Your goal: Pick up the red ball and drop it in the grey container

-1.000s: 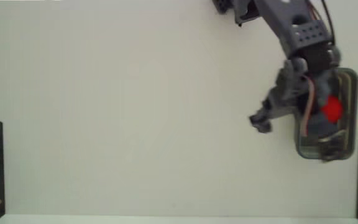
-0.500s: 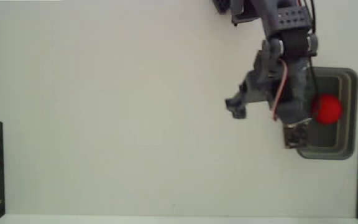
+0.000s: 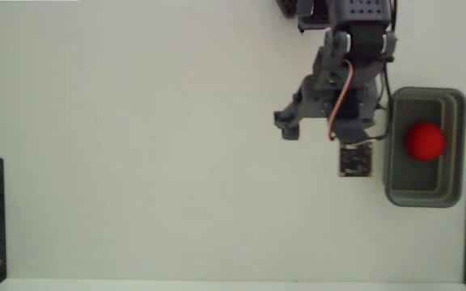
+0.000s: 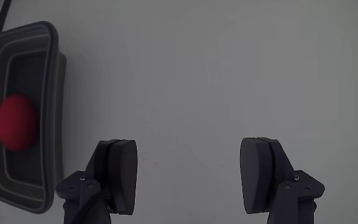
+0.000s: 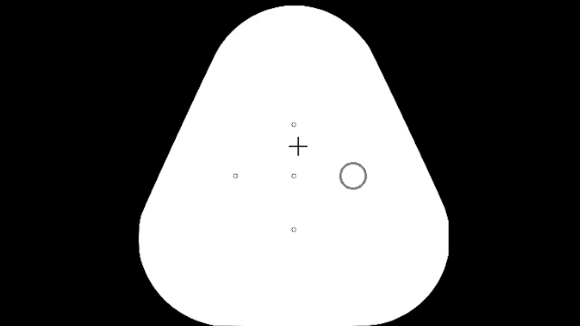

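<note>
In the wrist view the pincer (image 4: 188, 177) is nearest, its two fingers spread wide with only bare worktop (image 4: 229, 68) between them, gripping nothing. Farther off, at that view's left edge, stands the grey container (image 4: 51, 112), and the red ball (image 4: 16, 122) rests inside it on its floor. In the fixed view the pincer (image 3: 356, 158) hangs over the worktop just beside the grey container (image 3: 456, 145), clear of its rim, so I judge the drop done and nothing left but pulling the arm away.
</note>
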You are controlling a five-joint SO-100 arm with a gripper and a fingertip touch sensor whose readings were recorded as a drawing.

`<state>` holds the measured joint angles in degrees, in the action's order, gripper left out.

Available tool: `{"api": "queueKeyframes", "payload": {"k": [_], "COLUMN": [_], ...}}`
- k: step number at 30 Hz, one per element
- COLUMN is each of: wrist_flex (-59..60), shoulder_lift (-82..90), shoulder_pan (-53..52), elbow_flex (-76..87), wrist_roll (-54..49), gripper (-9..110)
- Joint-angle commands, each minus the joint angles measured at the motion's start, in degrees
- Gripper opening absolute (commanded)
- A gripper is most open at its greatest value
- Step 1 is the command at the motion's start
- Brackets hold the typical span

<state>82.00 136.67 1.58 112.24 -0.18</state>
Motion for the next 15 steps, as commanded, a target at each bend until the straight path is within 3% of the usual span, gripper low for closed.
{"api": "queueKeyframes", "payload": {"k": [1,15], "wrist_flex": [0.0,0.0], "shoulder_lift": [4.0,5.4], "shoulder_pan": [-0.5,-1.6], "elbow_flex": [0.9,2.3], "wrist_roll": [0.2,0.2], "gripper": [110,110]}}
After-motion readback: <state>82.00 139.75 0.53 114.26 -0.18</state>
